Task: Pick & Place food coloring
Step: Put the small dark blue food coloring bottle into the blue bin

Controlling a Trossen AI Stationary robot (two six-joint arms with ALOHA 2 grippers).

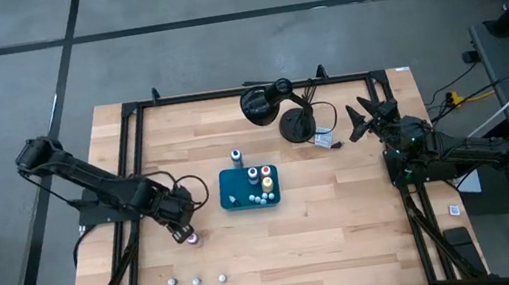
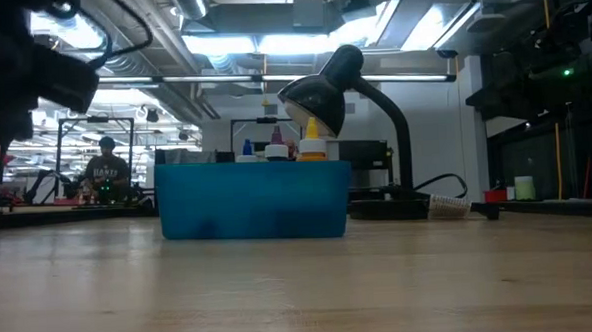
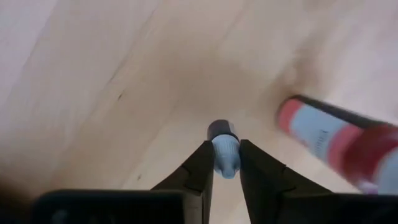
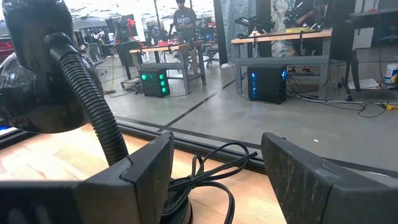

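Note:
My left gripper (image 1: 184, 228) points down at the table's near left and is shut on a tiny pale blue bottle (image 3: 224, 154). Right beside it is a red-banded bottle (image 3: 333, 140), which shows pinkish from above (image 1: 195, 238). The teal tray (image 1: 230, 179) sits mid-table with several coloured-top bottles in it. One blue-topped bottle (image 1: 235, 156) stands just behind the tray. Three tiny bottles (image 1: 196, 282) stand in a row near the front edge. My right gripper (image 1: 365, 122) waits open at the far right, level, facing the black lamp. My left gripper pinches the tiny bottle's pale blue part (image 3: 226, 163) between its two fingertips (image 3: 200, 168), coming from above and pointing down. The bottle's darker end (image 3: 222, 130) points away from the fingers toward the wood. I cannot tell whether that end rests on the table.
A black desk lamp (image 1: 275, 107) with its cord stands at the far middle, close in front of my right gripper (image 4: 217, 168). A black frame (image 1: 126, 162) runs around the tabletop. Bare wood lies between the tray and the front edge.

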